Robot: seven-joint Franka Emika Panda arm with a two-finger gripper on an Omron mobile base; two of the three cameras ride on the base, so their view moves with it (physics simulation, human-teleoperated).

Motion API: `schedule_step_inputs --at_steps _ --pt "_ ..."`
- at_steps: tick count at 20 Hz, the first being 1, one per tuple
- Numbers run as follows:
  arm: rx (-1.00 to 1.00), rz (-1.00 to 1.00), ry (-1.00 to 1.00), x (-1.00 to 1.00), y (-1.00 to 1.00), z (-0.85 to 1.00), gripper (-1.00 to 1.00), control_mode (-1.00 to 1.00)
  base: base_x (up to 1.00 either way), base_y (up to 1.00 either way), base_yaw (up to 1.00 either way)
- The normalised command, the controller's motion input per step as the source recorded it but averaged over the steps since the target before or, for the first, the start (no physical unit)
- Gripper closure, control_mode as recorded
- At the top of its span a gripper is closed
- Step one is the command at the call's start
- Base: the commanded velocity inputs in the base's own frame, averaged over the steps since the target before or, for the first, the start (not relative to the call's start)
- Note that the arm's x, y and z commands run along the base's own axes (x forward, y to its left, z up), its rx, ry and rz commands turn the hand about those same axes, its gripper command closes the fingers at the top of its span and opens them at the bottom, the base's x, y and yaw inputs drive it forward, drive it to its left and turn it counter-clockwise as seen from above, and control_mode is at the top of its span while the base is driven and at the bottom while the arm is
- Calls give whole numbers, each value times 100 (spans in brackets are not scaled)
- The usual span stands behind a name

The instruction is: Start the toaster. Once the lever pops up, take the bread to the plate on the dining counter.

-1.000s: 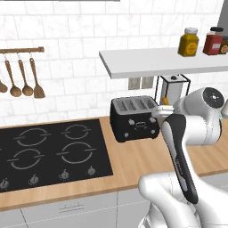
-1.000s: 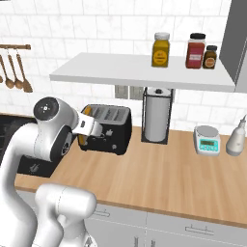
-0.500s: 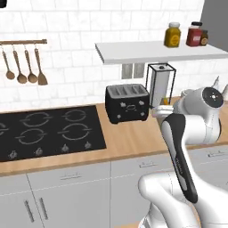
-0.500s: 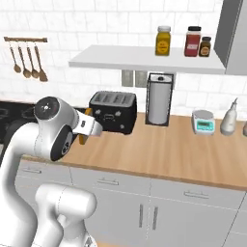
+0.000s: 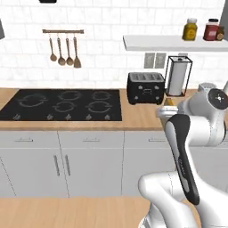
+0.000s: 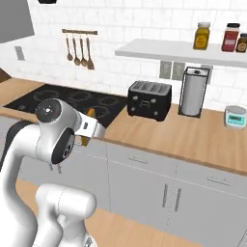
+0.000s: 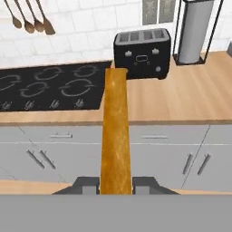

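Observation:
The black toaster (image 5: 145, 87) (image 6: 149, 100) (image 7: 142, 54) stands at the back of the wood-topped counter, right of the hob. My gripper (image 7: 116, 185) (image 5: 168, 109) (image 6: 90, 127) hangs in front of the counter's edge, well short of the toaster. It is shut on the bread (image 7: 116, 131), seen edge-on in the hand view as a long golden-brown strip rising between the two fingertips. Small tan bits of the bread (image 5: 169, 102) (image 6: 85, 140) peek out beside the white hand in the base views. The plate and the dining counter are out of view.
A black hob (image 5: 62, 104) lies left of the toaster and a paper-towel holder (image 5: 178, 75) stands to its right. Jars (image 6: 201, 35) sit on the white shelf above. Grey cabinet fronts (image 5: 89, 162) run under the counter, with wooden floor before them.
The whole picture has shifted: the base has backed away from the counter, so toaster and hob look smaller and the cabinet fronts show. The bread stays in the shut gripper.

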Motion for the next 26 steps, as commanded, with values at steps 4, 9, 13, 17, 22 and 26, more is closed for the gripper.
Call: schedule_step_inputs --at_steps 4,9,13,17,22,26 --pt "0 0 0 0 0 0 100 100 -7 0 63" --pt "0 0 0 0 0 0 100 100 0 0 47" --pt "0 0 0 0 0 0 100 100 0 0 49" --pt "0 0 0 0 0 0 100 100 0 0 54" --pt "0 0 0 0 0 0 100 100 0 0 52" --pt "0 0 0 0 0 0 100 100 0 0 49"
